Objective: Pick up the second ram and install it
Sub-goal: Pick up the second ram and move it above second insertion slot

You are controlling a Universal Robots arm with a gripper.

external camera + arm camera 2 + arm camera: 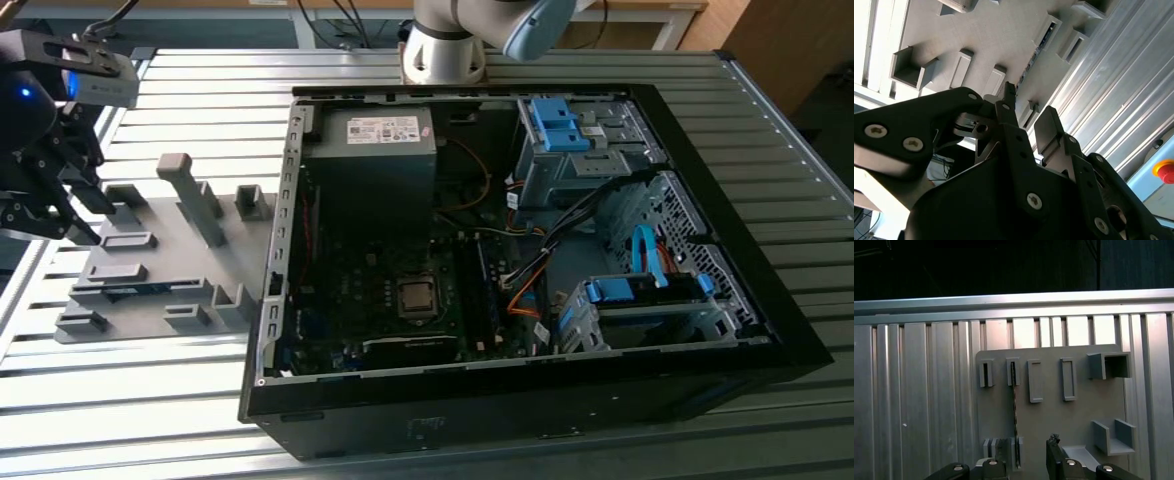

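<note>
The second ram (1014, 410) shows as a thin dark strip standing edge-on between two grey holder blocks on the grey holder plate (1054, 420). In the second wrist view the ram (1030, 62) runs away from the fingertips across the plate (989, 35). My gripper (1026, 466) hovers above the strip's near end, open, with nothing between its fingers (1054, 460). Its black fingers (1009, 107) stand apart around the gap (1026, 117). In the exterior view the gripper (56, 210) hangs over the plate's (160, 275) far left side, where the ram (134, 293) lies low in its slot.
An open black computer case (534, 400) lies at the exterior view's right of the plate, with the motherboard and its square silver processor (416, 297) exposed. Grey upright blocks (187, 195) rise from the plate. The ribbed metal table (134, 400) runs all around. The arm's base (447, 45) stands behind the case.
</note>
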